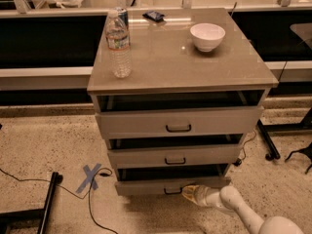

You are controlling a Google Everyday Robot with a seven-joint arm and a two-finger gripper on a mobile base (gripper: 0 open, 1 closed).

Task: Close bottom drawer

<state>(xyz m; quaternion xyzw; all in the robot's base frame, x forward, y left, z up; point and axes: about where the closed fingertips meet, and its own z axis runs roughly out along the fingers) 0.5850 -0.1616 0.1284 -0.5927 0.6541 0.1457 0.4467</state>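
The grey-beige cabinet point(180, 72) has three drawers, all pulled out a little. The bottom drawer point(146, 186) is the lowest and slimmest front, with a small black bar handle point(171, 191). It stands only slightly open, with a dark gap above it. My gripper point(187, 192) comes in from the lower right on a white arm point(239, 209). Its yellowish tip rests against the bottom drawer's front, just right of the handle.
A water bottle point(118, 44), a white bowl point(207, 36) and a small dark object point(154, 16) stand on the cabinet top. A blue tape cross point(90, 177) and black cables point(92, 208) lie on the speckled floor at left. A black stand leg point(46, 204) is at lower left.
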